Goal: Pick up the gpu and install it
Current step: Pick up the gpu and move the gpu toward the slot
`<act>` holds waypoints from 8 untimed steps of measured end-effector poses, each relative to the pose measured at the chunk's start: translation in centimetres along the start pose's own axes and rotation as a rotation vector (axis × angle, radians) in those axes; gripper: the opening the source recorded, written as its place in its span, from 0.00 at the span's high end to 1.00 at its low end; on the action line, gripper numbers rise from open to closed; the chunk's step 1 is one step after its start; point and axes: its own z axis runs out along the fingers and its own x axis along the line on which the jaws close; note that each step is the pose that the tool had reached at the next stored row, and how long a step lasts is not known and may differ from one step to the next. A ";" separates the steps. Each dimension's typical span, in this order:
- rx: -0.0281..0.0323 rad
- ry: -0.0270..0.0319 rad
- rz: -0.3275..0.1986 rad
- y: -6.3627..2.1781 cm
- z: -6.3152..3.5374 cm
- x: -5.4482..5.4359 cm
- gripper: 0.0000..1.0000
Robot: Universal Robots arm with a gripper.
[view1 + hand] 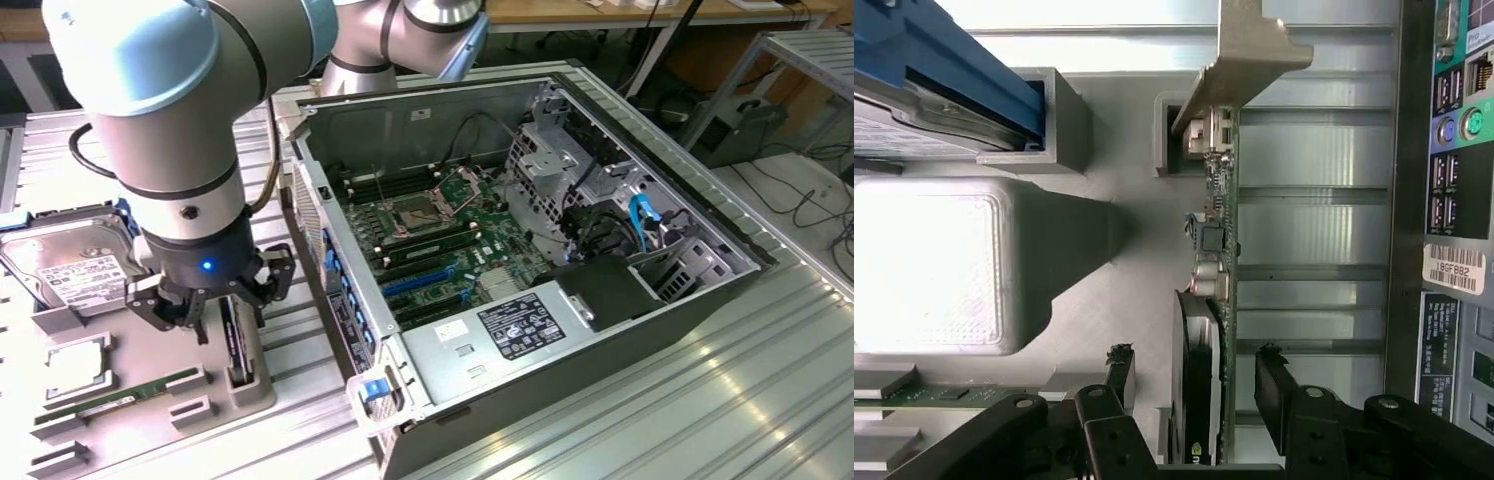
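Our arm [174, 120] stands nearly upright, its wrist [200, 235] turned straight down, low over the surface [747, 400] near that surface's edge at the exterior view's left. Our hand [214, 318] hangs below the wrist, black fingers [1116, 372] spread wide with the tips pointing down, and the gpu stands ungripped between them.

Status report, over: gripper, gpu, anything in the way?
Gripper open, straddling gpu. That gpu on edge in gray holder, not gripped. No obstruction seen.
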 end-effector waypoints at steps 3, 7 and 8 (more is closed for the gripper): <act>-0.0328 -0.0001 0.000 0.00 0.00 0.0 0.40; -0.0329 -0.0001 0.000 0.00 0.00 0.0 0.40; -0.0329 -0.0001 0.000 0.00 0.00 0.0 0.40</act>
